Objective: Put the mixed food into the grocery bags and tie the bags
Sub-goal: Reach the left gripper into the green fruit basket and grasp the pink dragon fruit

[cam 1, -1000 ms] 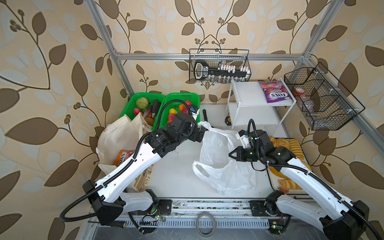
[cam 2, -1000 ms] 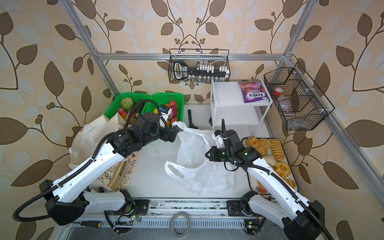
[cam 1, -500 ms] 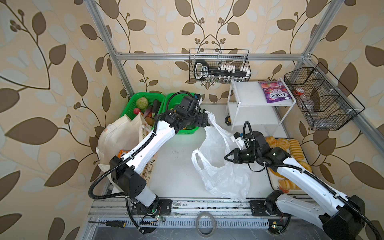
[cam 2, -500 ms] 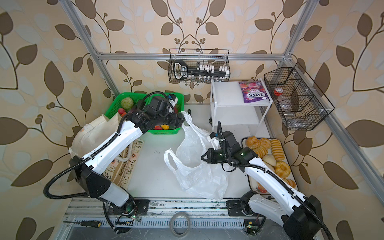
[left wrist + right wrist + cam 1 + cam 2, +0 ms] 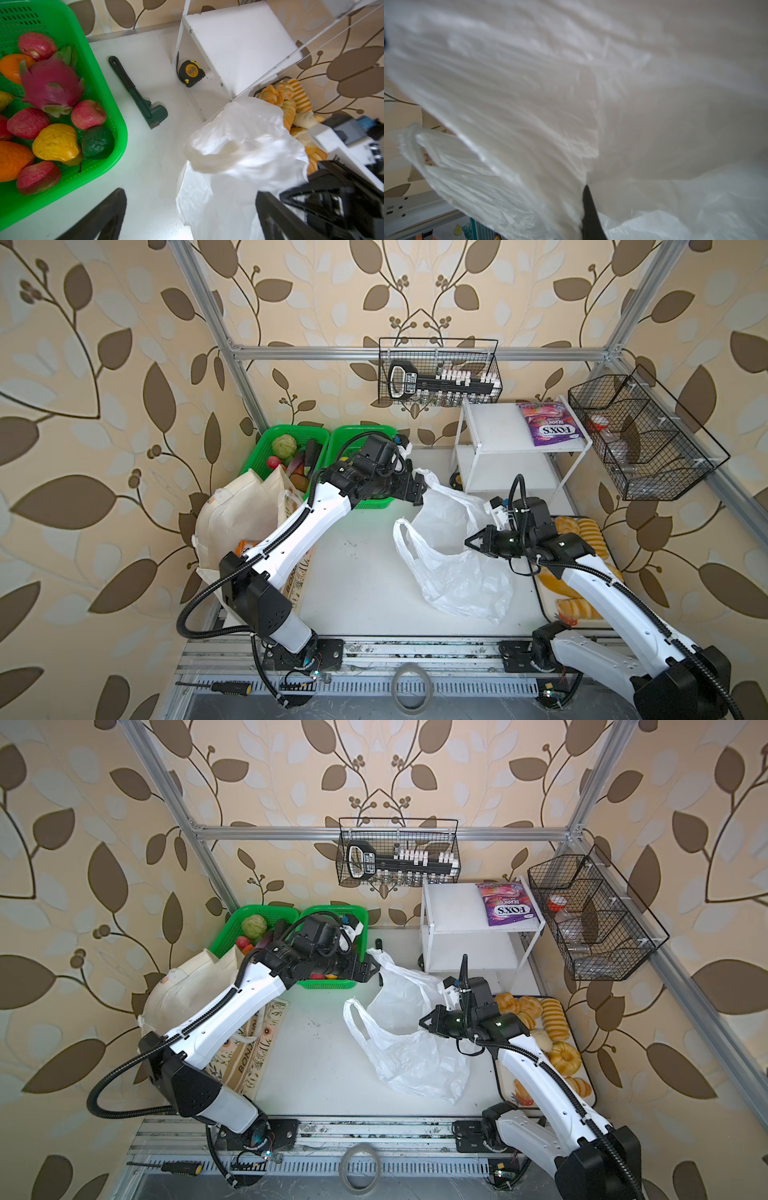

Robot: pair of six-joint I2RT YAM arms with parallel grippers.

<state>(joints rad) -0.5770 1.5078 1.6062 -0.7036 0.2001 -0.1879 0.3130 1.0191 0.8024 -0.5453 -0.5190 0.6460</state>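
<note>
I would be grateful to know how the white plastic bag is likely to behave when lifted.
Probably floppy: the white plastic bag lies crumpled and folds where the right end effector pinches it. Likely very light, since the film looks thin and translucent, so a push may slide it across the table.

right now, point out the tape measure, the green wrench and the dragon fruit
tape measure (image 5: 192,71), left wrist view, on its yellow labelled face
green wrench (image 5: 135,91), left wrist view, middle of its handle
dragon fruit (image 5: 49,83), left wrist view, on its pink body
</note>
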